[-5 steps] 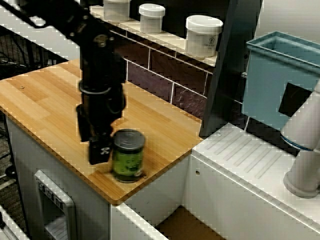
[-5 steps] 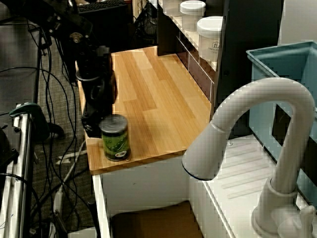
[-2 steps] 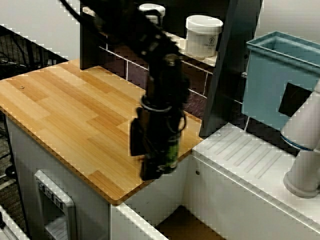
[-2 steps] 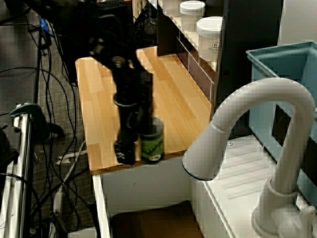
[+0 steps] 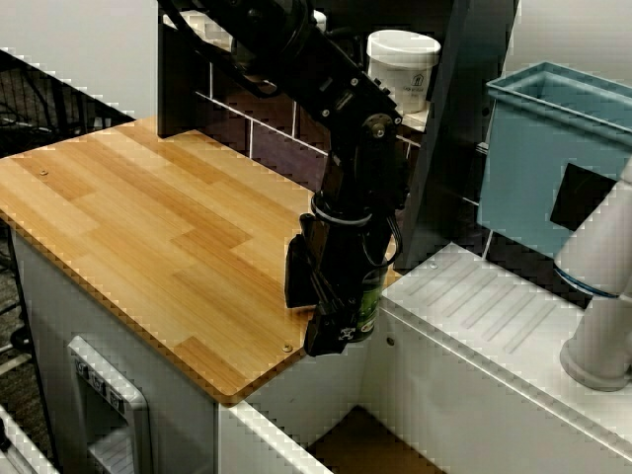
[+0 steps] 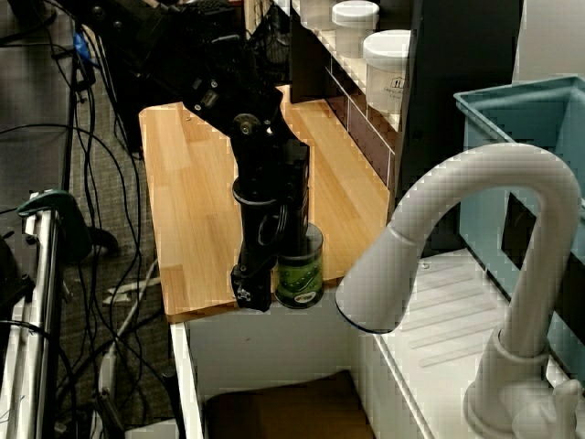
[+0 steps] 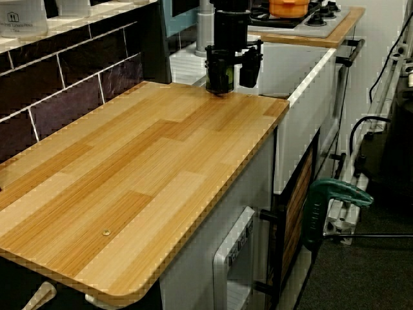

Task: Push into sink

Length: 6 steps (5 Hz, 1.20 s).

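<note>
At the wooden counter's edge nearest the sink, toward 4 o'clock in the view from the front corner, stands a green-labelled can, upright, at or partly over the edge, with most of its body hidden behind the black gripper. Seen from behind the faucet, same can sits at the counter edge, just above the open basin, its clear lid and green label visible at 3 o'clock of the gripper. Pressed against the can's side, or just beside it; exact contact cannot be told. Fingers hang down past the counter edge, apart rather than closed, one on the near side of the can; nothing clamped between them as far as visible. Along the length of the counter, gripper appears at 12 o'clock, at the far end, two dark fingers spread with a gap between them and the can beside the left one. Below the counter edge, brownish sink floor and white walls visible at 6 o'clock. White curved faucet rises at 3 o'clock, ribbed drainboard beyond the basin, light blue bin behind it, white jars on the shelf at 12 o'clock.
</note>
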Tool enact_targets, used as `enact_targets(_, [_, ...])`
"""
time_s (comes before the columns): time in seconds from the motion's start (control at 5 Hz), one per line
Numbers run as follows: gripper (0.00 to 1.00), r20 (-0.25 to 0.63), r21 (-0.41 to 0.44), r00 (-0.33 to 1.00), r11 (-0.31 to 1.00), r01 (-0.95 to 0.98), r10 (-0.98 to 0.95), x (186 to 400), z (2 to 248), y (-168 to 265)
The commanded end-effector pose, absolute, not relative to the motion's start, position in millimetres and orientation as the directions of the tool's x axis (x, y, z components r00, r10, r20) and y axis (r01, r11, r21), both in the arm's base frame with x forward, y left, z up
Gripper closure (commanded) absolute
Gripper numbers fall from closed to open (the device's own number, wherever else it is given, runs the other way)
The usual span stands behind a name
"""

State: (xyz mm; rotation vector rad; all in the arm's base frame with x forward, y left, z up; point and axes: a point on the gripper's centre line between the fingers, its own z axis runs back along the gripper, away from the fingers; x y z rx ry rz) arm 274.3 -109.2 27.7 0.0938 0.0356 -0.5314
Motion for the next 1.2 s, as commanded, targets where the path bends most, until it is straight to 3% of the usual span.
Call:
enact_targets(0.0, [0.0, -0.01, 0.073, 0.849, 0.846, 0.528, -0.529, 265.3, 47.7, -110.0])
enact_targets(1.0, [0.0, 0.013, 0.084, 0.836, 0.834, 0.546, -0.548, 254.8, 52.5, -110.7])
